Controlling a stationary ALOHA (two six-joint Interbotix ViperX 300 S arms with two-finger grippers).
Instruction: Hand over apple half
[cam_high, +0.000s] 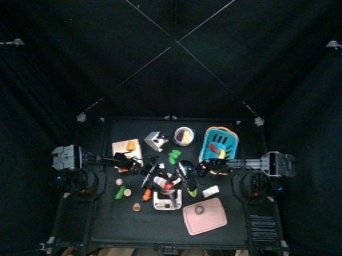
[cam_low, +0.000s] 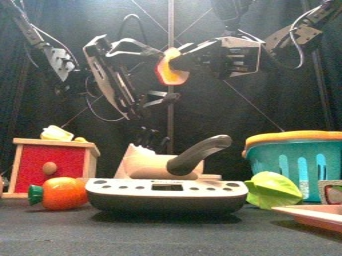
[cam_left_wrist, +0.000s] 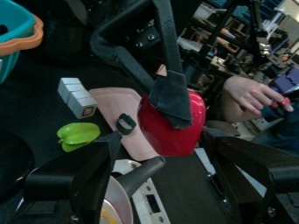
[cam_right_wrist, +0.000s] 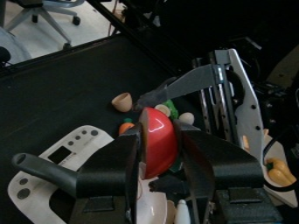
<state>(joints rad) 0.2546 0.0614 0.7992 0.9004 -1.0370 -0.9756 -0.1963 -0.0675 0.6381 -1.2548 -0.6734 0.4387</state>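
While both arms meet high over the table's middle, the scene reads as follows.

Apple half: the apple half (cam_low: 171, 68) hangs in the air above the table, red skin and pale cut face both showing in the front view; it is not resting on anything below.

Right gripper: the right gripper (cam_right_wrist: 160, 144) has its jaws clamped on the apple half, one on each side of it.

Left gripper: the left gripper (cam_left_wrist: 163, 171) stands with its jaws spread wide apart, the apple half just ahead of them and no jaw touching it as far as the left wrist view shows.

Kitchen scale: a white kitchen scale (cam_low: 167, 193) sits at the table's front, directly under the held fruit.

Carrot: an orange carrot piece lies just beside the scale's left end.

Red box: a red box (cam_low: 56, 163) stands behind the carrot piece.

Basket: a teal basket with an orange rim (cam_low: 297, 160) stands at the right.

Green toy: a green star-shaped piece (cam_low: 273, 188) lies in front of the basket.

Person: a person's hand (cam_left_wrist: 247, 93) shows beyond the curtains in the left wrist view.
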